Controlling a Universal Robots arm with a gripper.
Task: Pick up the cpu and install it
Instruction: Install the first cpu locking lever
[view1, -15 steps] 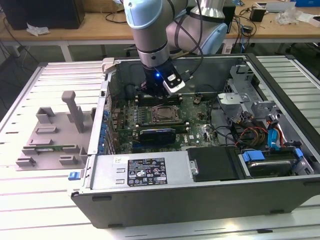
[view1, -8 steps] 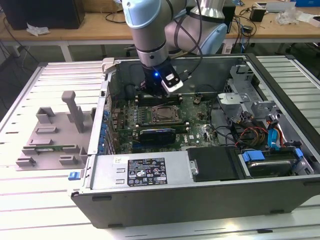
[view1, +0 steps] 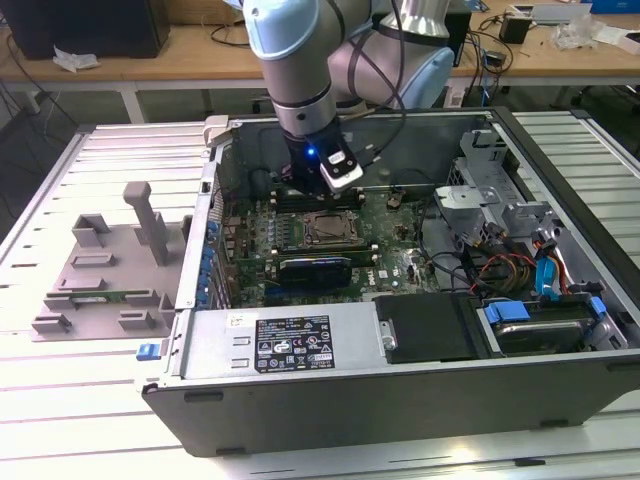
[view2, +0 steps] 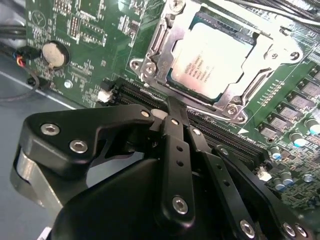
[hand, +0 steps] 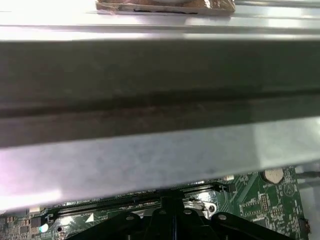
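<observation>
The second wrist view is showing the cpu (view2: 216, 59) lying flat inside the socket frame (view2: 150, 60) on the motherboard (view2: 85, 45), silver top facing up; the gripper (view2: 172, 112) is hovering just beside it, its black fingers pressed together with nothing between them, so it is clenched and carrying nothing. From the fingertips the chip is lying straight ahead and a little lower, across the memory slots (view2: 235, 137), apart from the fingers, not touching; being square, it is offering no long axis, though its edges are sitting turned at a slant to the line of the fingers. In the exterior view the arm is reaching down into the open computer case (view1: 400, 390), with the gripper (view1: 335, 185) just behind the socket (view1: 330, 228). Faint print is showing on the chip's lid, and a black label (view1: 292, 344) is sitting on the power supply; I am leaving both unread.
</observation>
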